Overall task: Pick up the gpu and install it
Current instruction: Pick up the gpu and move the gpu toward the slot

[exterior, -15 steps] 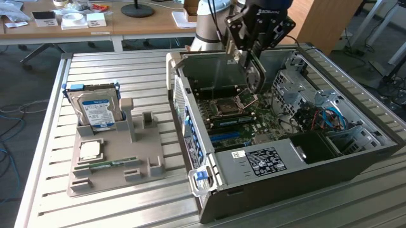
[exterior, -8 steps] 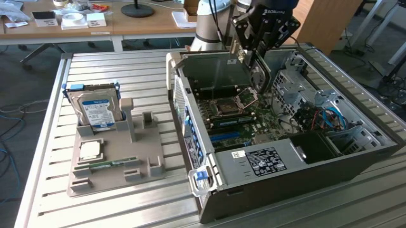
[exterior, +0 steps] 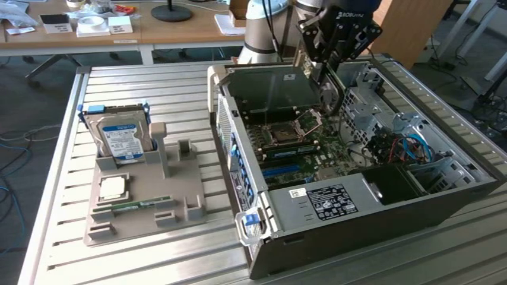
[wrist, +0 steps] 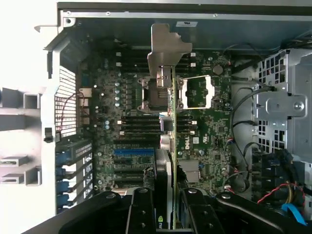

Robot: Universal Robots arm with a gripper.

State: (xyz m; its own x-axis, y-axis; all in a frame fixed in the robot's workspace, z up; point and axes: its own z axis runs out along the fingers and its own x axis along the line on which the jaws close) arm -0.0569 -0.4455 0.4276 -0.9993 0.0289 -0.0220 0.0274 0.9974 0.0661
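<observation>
gpu point(wrist: 168, 124) clamped edge-on between gripper point(wrist: 168, 207) fingers, hanging above motherboard point(wrist: 122, 97)

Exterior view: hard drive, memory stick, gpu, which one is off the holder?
The gpu, clamped edge-on in the gripper above the open case; the hard drive and memory stick sit in the grey holder.

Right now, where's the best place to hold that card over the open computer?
Along its upper long edge, from above, as the end effector does: the gpu hangs on edge, so pinching its two flat faces leaves the lower edge and silver bracket free above the motherboard.
</observation>
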